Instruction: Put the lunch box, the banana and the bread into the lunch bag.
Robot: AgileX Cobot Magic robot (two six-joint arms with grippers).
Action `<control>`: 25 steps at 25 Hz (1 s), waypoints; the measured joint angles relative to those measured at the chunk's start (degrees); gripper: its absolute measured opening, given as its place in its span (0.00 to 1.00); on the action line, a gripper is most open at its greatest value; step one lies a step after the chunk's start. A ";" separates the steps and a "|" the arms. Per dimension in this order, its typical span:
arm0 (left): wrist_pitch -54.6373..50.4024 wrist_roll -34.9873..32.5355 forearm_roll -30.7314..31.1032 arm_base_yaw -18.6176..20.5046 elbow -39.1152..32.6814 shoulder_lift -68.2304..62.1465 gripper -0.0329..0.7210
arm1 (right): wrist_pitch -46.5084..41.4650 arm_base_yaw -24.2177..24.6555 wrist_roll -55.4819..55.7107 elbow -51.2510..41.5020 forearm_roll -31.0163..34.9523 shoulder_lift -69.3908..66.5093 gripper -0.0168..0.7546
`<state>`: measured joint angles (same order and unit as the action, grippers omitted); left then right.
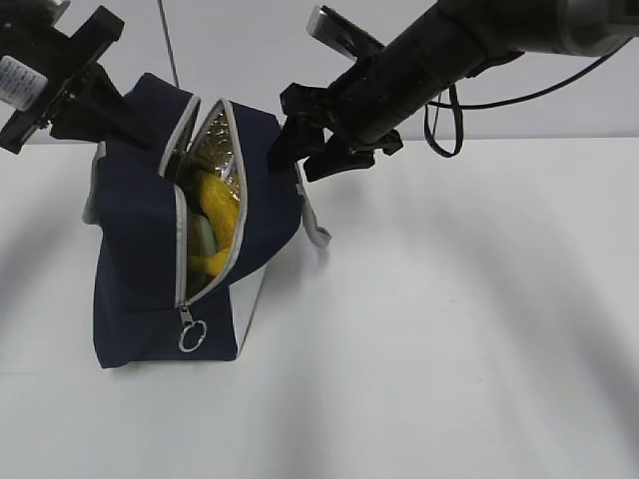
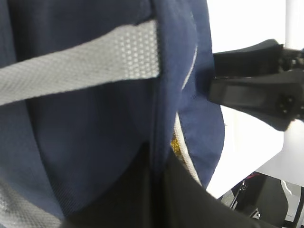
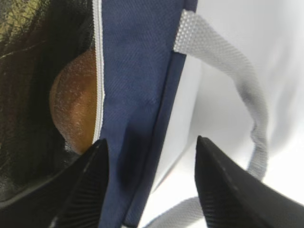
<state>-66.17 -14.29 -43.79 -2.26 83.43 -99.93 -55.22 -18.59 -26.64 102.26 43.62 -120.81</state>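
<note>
The navy lunch bag (image 1: 140, 259) stands on the white table with its zipper open. Inside it I see the yellow banana (image 1: 215, 205) and a pale green bit of the lunch box (image 1: 203, 238). The right wrist view shows the brown bread (image 3: 76, 109) inside the bag (image 3: 133, 85). My left gripper (image 2: 159, 161) is shut on the left rim of the bag (image 2: 95, 123), at the top left of the exterior view (image 1: 100, 130). My right gripper (image 3: 149, 152) is at the bag's right wall, open, one finger over the navy panel and one beyond it with a gap (image 1: 300, 145).
The zipper's ring pull (image 1: 192, 335) hangs at the bag's near end. A grey strap handle (image 3: 247, 95) loops outside the right wall, and another strap (image 2: 80, 66) crosses the left wall. White tabletop (image 1: 449, 319) stretches to the right of the bag.
</note>
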 joint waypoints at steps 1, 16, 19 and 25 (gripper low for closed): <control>0.00 0.00 0.00 0.00 0.00 0.00 0.04 | 0.00 0.00 -0.30 0.00 1.40 -0.55 0.56; -0.13 0.00 0.00 0.00 0.00 0.00 0.04 | 0.00 0.00 -4.24 0.00 8.41 -1.70 0.02; -0.15 0.00 0.00 0.00 0.00 0.00 0.04 | 0.00 0.00 -4.36 0.00 8.41 -1.70 0.02; -0.44 -3.11 -4.64 -1.66 0.00 -0.04 0.04 | -2.74 0.00 -4.58 1.60 4.70 0.59 0.02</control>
<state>-66.61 -17.40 -48.43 -3.92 83.43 -99.97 -57.96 -18.59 -31.22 103.86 48.32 -120.22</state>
